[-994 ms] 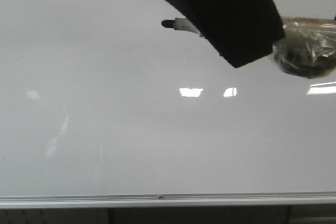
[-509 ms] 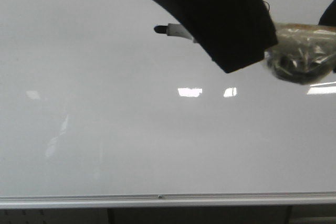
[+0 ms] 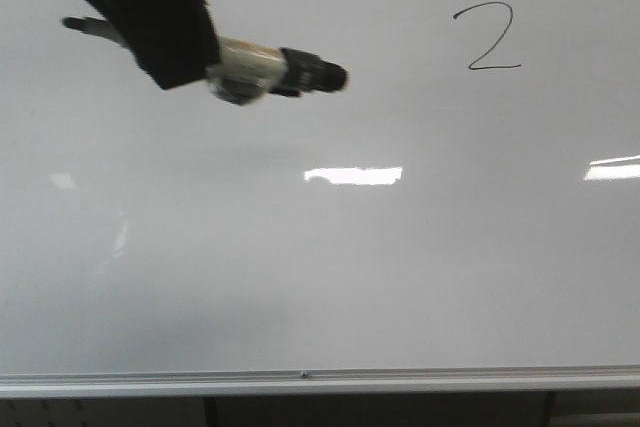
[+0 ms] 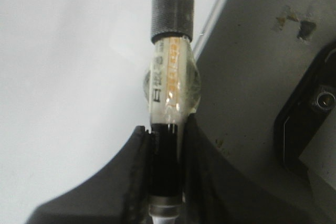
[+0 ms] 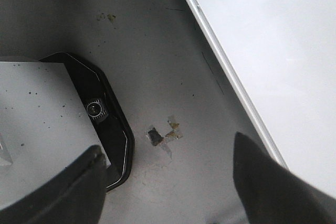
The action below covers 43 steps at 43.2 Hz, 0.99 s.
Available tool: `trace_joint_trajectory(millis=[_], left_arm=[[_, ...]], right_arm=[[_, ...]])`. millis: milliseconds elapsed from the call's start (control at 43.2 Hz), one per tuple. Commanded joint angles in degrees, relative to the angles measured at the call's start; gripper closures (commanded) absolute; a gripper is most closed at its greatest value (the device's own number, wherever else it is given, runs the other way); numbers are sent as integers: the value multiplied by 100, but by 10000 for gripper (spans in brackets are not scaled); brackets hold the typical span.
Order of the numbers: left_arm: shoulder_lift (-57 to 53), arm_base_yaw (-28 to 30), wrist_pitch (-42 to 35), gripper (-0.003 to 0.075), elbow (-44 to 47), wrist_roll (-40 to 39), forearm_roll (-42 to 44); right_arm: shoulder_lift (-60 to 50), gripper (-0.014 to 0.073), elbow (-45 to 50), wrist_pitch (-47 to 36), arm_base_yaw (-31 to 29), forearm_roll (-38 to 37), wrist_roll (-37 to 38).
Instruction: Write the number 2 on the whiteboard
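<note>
The whiteboard [image 3: 320, 267] fills the front view, with its silver frame strip [image 3: 320, 381] along the lower edge. A handwritten black number 2 [image 3: 487, 39] stands at the upper right. My left gripper [image 3: 165, 47] is at the upper left, far left of the 2, and shut on a black-and-white marker [image 3: 255, 65] that lies sideways. In the left wrist view the jaws [image 4: 167, 145] clamp the marker [image 4: 170, 87] over the whiteboard's edge [image 4: 63, 77]. My right gripper [image 5: 167, 150] is open and empty over a grey surface beside the whiteboard [image 5: 278, 40]. It does not show in the front view.
Bright rectangular light reflections [image 3: 353, 175] lie across the board's middle and at the right edge [image 3: 612, 169]. In the right wrist view a black-rimmed grey housing with a small lens [image 5: 94, 109] sits on the stained grey surface [image 5: 157, 51].
My left gripper with the marker has moved from the upper middle-right to the upper left. The number 2 that it covered now shows.
</note>
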Motion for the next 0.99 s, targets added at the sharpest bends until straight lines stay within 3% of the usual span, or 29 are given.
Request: trace_joint_trajectory(millis=[0, 301, 416, 694, 971], left_arm=[[-680, 540, -448, 702, 204, -650, 280], [-2001, 3101, -2093, 702, 1492, -1692, 270], [-2228, 3998, -3135, 702, 2111, -2169, 249], [-1781, 4843, -6255, 702, 3411, -2277, 151], [-669, 5342, -8271, 697, 3514, -2251, -288]], right_arm=[[-79, 63, -193, -199, -36, 51, 39], [-79, 63, -193, -402, -36, 61, 43], [-79, 63, -193, -472, -36, 61, 43], [-79, 63, -193, -560, -36, 61, 43], [-79, 63, -193, -643, -36, 61, 43]])
